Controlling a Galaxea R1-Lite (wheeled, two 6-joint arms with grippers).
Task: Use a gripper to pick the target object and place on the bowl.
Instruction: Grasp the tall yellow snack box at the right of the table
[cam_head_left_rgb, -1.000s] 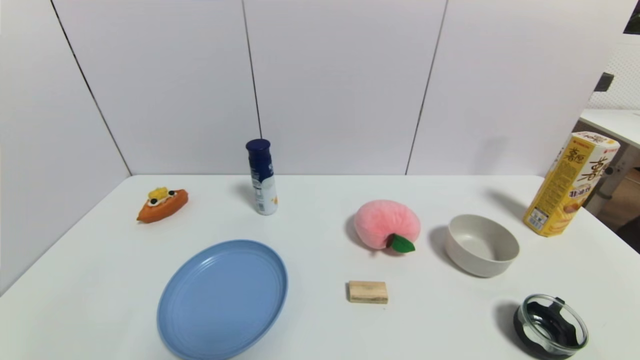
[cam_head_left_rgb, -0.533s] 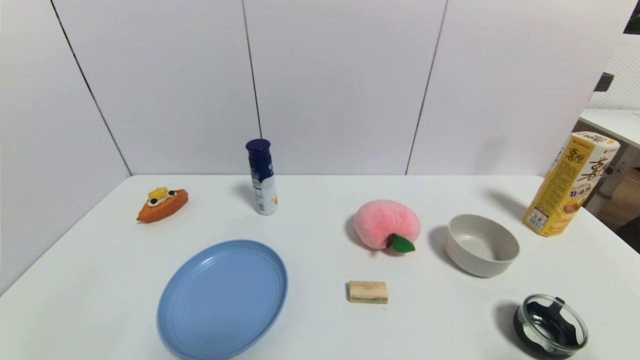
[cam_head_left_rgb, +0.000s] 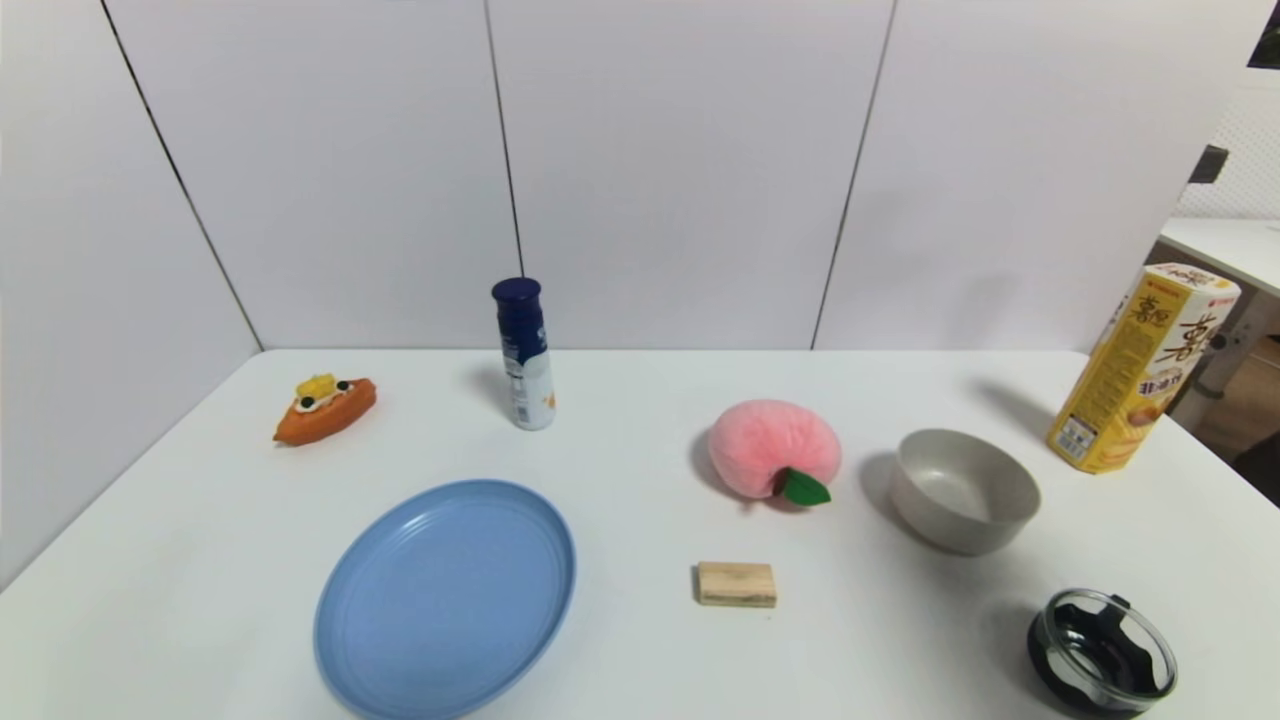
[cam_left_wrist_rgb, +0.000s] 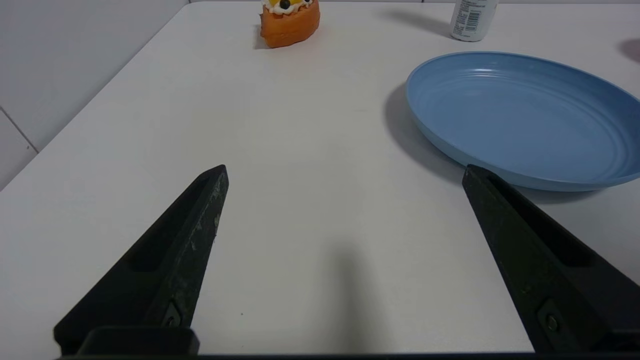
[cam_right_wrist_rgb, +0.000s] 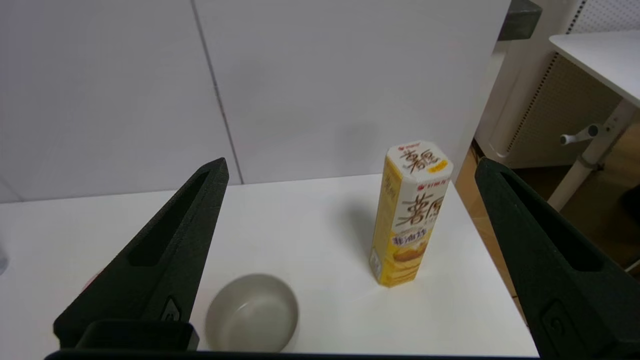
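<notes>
Right gripper (cam_right_wrist_rgb: 350, 165) jaws wide apart, up above the table (cam_head_left_rgb: 640, 420), facing the yellow snack box (cam_right_wrist_rgb: 407, 215) standing at the far right edge. Grey bowl (cam_right_wrist_rgb: 252, 312) just beside it, pink peach toy (cam_head_left_rgb: 772, 448) next. Left gripper (cam_left_wrist_rgb: 345, 170) spread too, low beside the blue plate (cam_left_wrist_rgb: 520, 117). Bowl darker than before, shaded.

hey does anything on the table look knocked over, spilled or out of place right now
Nothing stands out. The yellow snack box stands upright near the table's right edge, the beige bowl sits upright and empty beside it, and the blue-capped bottle stands upright too. No spills or damage show.
</notes>
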